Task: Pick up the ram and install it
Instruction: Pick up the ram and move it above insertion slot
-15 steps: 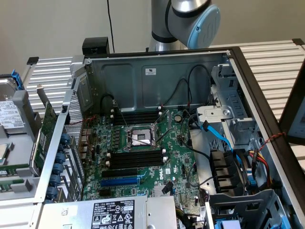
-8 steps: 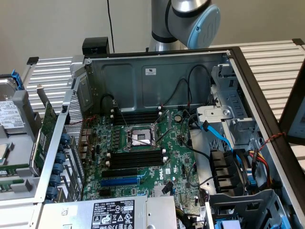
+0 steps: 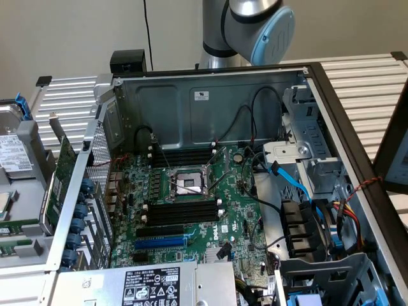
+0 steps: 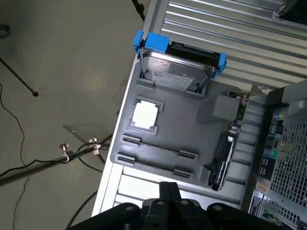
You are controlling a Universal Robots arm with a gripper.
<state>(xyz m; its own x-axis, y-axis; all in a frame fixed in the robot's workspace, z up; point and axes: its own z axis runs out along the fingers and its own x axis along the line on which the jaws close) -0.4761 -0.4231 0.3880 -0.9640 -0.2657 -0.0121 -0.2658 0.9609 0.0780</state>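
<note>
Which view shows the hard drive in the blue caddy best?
Wrist view: the hard drive shows nearly whole, label up, in its blue caddy on the gray tray. The exterior view cuts the hard drive off at its left edge, label partly visible.

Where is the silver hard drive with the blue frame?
The silver hard drive sits on the grey plastic tray at the exterior view's far left, outside the open computer case.

Arm (image 3: 237, 29) stands upright; hand (image 4: 168, 206) seemingly points downward.

Mem slots (image 3: 182, 212) by CPU socket (image 3: 185, 183) open from above; black cables (image 3: 252, 167) & drive cage (image 3: 309, 137) crowd exterior view's right.
</note>
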